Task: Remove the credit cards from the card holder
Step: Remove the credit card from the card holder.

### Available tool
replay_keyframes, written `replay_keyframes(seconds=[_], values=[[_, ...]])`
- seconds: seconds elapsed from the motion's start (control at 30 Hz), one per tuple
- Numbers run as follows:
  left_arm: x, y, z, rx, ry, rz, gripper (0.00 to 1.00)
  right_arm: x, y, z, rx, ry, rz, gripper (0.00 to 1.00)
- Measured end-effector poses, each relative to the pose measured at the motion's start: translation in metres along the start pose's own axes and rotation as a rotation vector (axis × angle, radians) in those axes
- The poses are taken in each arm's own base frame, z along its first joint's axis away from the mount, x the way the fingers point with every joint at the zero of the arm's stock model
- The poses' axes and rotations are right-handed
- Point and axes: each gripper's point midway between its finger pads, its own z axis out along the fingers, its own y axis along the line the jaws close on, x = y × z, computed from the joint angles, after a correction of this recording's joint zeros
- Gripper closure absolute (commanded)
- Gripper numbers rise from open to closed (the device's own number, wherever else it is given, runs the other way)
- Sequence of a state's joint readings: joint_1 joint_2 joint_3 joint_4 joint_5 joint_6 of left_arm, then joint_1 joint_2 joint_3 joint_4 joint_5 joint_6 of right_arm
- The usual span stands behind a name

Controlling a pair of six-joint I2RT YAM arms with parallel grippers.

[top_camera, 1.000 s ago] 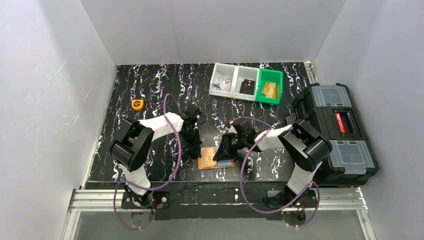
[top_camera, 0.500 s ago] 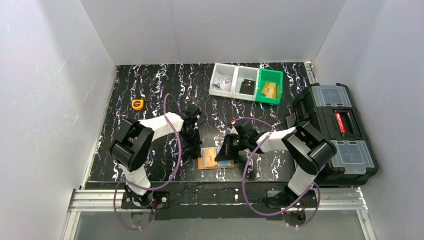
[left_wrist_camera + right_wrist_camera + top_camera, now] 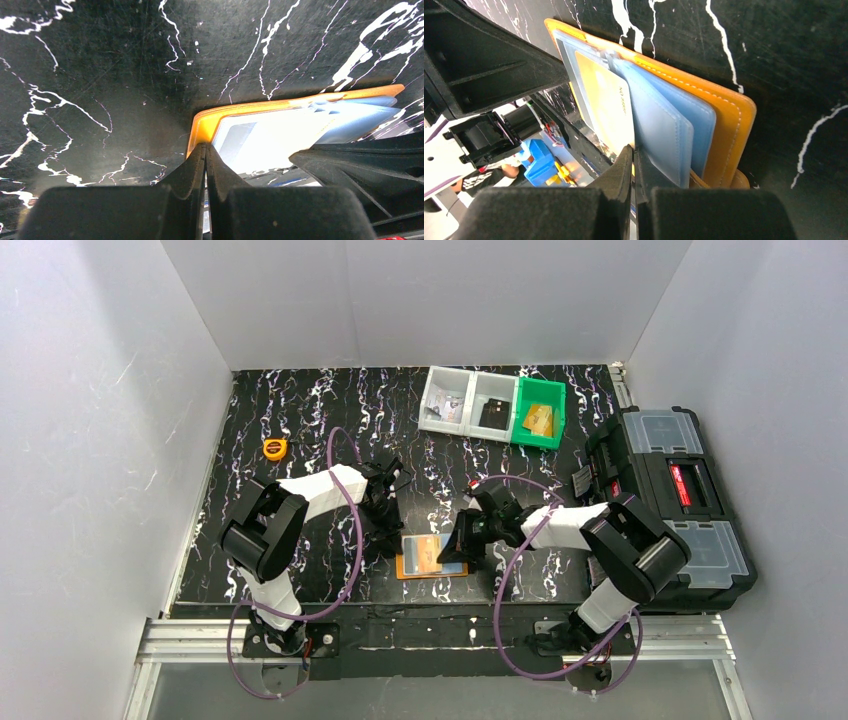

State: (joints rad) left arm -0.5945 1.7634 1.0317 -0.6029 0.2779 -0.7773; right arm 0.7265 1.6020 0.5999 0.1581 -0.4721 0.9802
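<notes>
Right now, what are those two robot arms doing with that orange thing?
They are working on an orange card holder that lies open on the black table. The left gripper, fingers closed, sits at one corner of it and seems to hold it down. The right gripper is closed on the edge of a pale card beside the blue pockets. The card looks only partly out so far.

Arms — white links, black joints, looping purple cables.
</notes>
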Motion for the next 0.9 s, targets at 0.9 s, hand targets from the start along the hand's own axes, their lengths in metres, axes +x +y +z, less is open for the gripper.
replay_keyframes(seconds=[0.9], values=[[0.000, -0.001, -0.001, -0.002, 0.001, 0.009, 0.97, -0.005, -0.015, -0.035, 0.065, -0.070, -0.002, 0.99]])
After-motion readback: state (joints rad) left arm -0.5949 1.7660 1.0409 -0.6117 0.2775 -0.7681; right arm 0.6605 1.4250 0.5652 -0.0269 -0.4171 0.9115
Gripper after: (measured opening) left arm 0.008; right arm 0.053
